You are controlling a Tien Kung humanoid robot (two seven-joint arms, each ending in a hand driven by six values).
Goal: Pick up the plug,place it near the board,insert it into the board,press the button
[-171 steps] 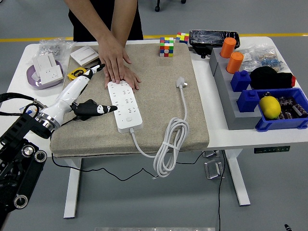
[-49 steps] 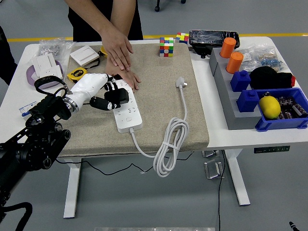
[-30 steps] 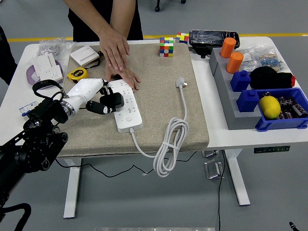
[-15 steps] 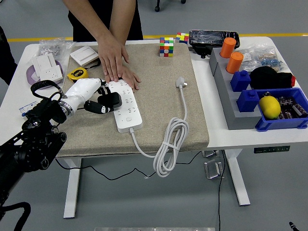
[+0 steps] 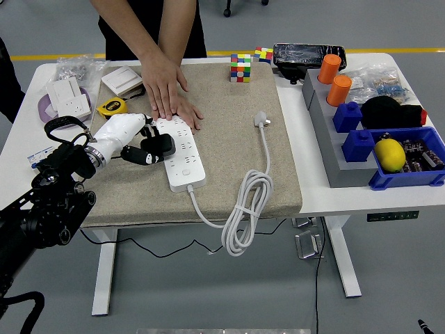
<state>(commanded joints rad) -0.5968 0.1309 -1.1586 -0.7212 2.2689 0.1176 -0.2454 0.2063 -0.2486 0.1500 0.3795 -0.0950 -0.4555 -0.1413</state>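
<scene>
A white power strip [image 5: 182,154] lies on the beige mat [image 5: 229,160], its cable running off the near edge. A person's two hands [image 5: 165,89] press flat on the strip's far end. My left hand [image 5: 147,150], white-shelled with black fingers, is shut on a black plug [image 5: 160,145]. The plug hangs just at the strip's left edge, about halfway along it, touching or nearly touching the side. The sockets under the plug are partly hidden. The strip's own white plug [image 5: 261,120] lies loose on the mat to the right.
A coiled white cable [image 5: 245,209] hangs over the mat's near edge. A yellow tape measure [image 5: 111,106] and white switch boxes [image 5: 122,81] sit at the far left. A Rubik's cube [image 5: 240,68] stands at the back; grey and blue bins [image 5: 375,149] fill the right.
My left hand took hold of the black plug, held it over the strip's sockets, then drew it left to the strip's edge. In the last half second it has barely moved.
</scene>
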